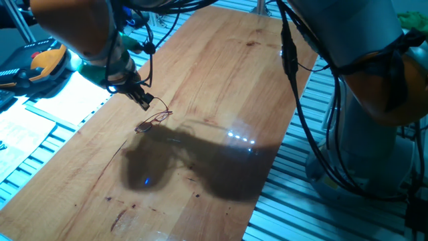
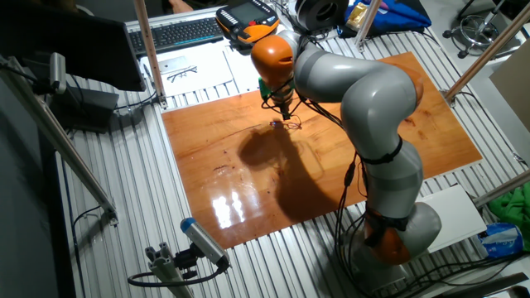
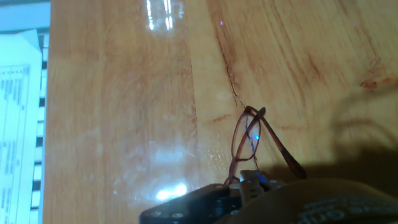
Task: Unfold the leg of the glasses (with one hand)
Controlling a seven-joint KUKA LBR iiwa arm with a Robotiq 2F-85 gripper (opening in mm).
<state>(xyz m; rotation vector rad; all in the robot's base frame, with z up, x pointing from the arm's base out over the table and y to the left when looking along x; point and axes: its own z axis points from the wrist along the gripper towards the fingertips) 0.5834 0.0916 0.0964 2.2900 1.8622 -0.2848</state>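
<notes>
The glasses (image 1: 154, 121) are thin reddish-brown wire spectacles lying on the wooden table (image 1: 221, 80), near its left edge. In the hand view the glasses (image 3: 245, 142) show one leg angled out to the right and the frame running down to the fingers. My gripper (image 1: 143, 100), black on a thick orange arm, hangs just above and left of them and looks shut on the end of a thin leg. In the other fixed view the gripper (image 2: 284, 112) is right over the glasses (image 2: 291, 125). The grip point itself is partly hidden by the fingers.
White papers (image 1: 63, 100) and an orange-black pendant (image 1: 40, 63) lie left of the table. The robot's grey base (image 1: 374, 134) and cables stand at the right edge. A keyboard (image 2: 178, 33) lies beyond the table. The arm's shadow covers the table's middle.
</notes>
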